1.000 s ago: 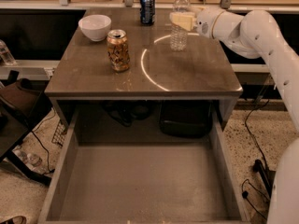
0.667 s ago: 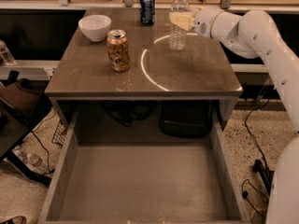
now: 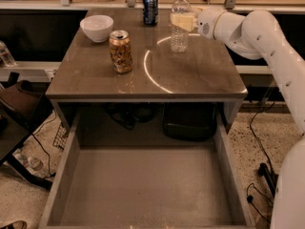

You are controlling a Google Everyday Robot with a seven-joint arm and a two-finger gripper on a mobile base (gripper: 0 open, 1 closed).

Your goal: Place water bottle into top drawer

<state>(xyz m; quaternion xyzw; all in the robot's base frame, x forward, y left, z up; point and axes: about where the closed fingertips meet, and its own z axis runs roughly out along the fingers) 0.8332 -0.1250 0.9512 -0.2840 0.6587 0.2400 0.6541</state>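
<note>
Clear ribbed plastic water bottle — cream claw at its upper half.

Single view, set high in front of the table, looking forward and down at close range. The open drawer fills the near foreground; the tabletop lies beyond. The arm enters from the right edge, its gripper at the bottle, far right of the tabletop.

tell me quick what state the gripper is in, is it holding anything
Gripper: level with the upper part of the water bottle, which stands upright on the table; closed and gripping the bottle.
</note>
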